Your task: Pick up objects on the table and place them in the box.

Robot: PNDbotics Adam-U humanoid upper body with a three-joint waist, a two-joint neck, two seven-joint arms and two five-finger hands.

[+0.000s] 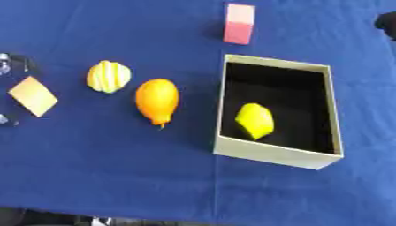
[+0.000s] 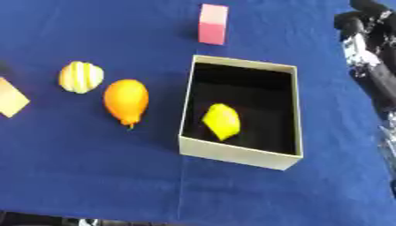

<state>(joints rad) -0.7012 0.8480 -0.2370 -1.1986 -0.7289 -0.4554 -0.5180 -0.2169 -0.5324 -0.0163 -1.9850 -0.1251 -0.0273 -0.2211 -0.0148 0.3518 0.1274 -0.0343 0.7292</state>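
We see a yellow lemon (image 1: 254,121) inside the box (image 1: 275,152). Our right hand (image 2: 365,26) hangs beside the box's far corner; we cannot tell its fingers.

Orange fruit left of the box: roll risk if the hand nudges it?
The orange fruit is rounded and elongated with a pointed tip, so it would probably roll sideways and not end over end. Its skin looks smooth, so possibly slippery. The blue cloth may damp rolling.

I see a yellow lemon-shaped fruit (image 1: 254,121) in my black-lined beige cardboard box (image 1: 271,152), a plain orange fruit (image 1: 157,100), a yellow-and-white striped croissant, and a pink block (image 1: 239,24) on the blue-clothed desk (image 1: 116,167).
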